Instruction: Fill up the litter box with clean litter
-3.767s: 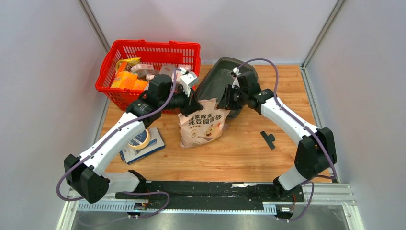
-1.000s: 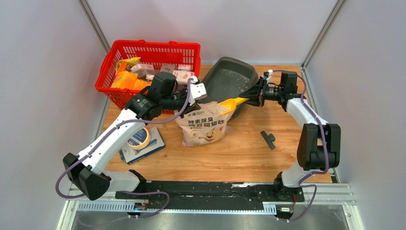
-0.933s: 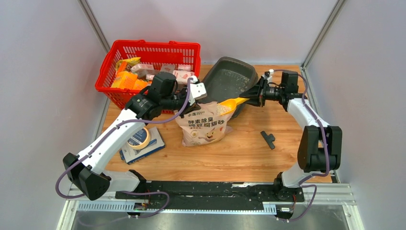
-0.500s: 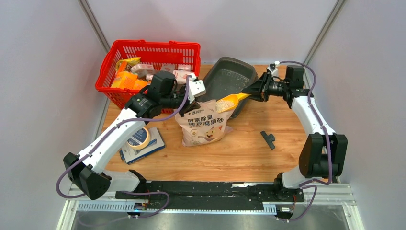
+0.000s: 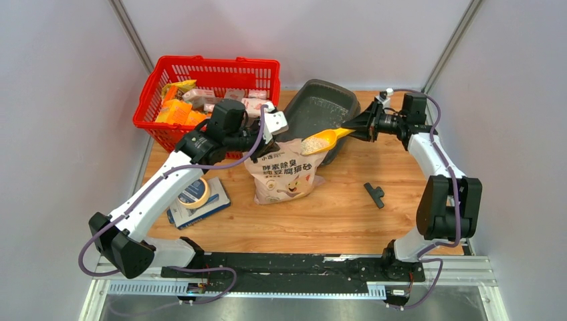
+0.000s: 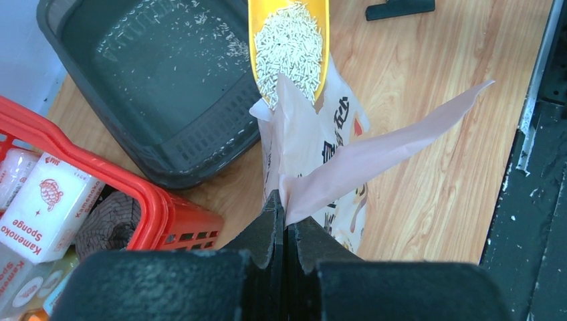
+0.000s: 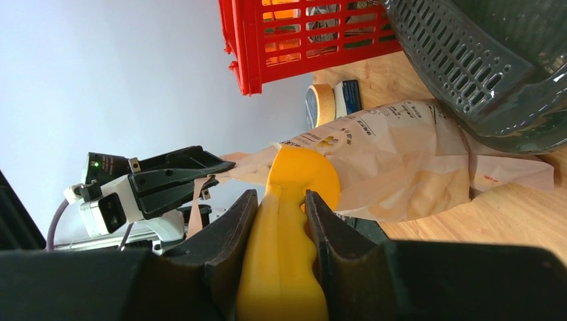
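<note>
The dark grey litter box lies at the back of the table, a thin scatter of litter on its floor. In front of it stands the pink-beige litter bag. My left gripper is shut on the bag's top edge and holds the mouth up. My right gripper is shut on the handle of a yellow scoop. The scoop's bowl hangs just above the bag's mouth, at the box's near rim, loaded with pale litter.
A red basket full of packets stands back left, touching the box's side. A tape roll rests on a blue box at the left front. A small black T-shaped piece lies on the wood to the right.
The right gripper has drawn the scoop up and to the right, out of the bag's mouth, with litter now showing in its bowl. The left gripper still holds the bag's edge.
</note>
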Motion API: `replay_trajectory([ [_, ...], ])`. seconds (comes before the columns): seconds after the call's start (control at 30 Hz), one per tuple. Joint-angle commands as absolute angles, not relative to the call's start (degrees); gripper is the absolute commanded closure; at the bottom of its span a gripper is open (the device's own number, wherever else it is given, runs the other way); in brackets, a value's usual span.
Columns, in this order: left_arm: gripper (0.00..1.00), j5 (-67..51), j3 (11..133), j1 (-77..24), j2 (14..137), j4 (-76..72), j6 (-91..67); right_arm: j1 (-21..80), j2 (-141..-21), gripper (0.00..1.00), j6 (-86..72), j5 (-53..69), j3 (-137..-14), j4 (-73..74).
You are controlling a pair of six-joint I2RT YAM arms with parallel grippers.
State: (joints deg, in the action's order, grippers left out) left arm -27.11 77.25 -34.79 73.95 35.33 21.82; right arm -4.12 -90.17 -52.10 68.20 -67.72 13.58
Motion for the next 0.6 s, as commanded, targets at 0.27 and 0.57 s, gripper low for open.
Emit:
replay_trajectory([
  [0.27,1.0,-25.8,80.9,-34.5,74.4,30.1,22.9,-6.0,-91.5,1.0,-55.0,72.1,-69.4,7.5],
  [0.57,1.0,-24.5,81.3,-34.5,75.1,30.0,23.5,-7.2,-93.2,1.0,-59.7,73.5,-69.0,2.1],
])
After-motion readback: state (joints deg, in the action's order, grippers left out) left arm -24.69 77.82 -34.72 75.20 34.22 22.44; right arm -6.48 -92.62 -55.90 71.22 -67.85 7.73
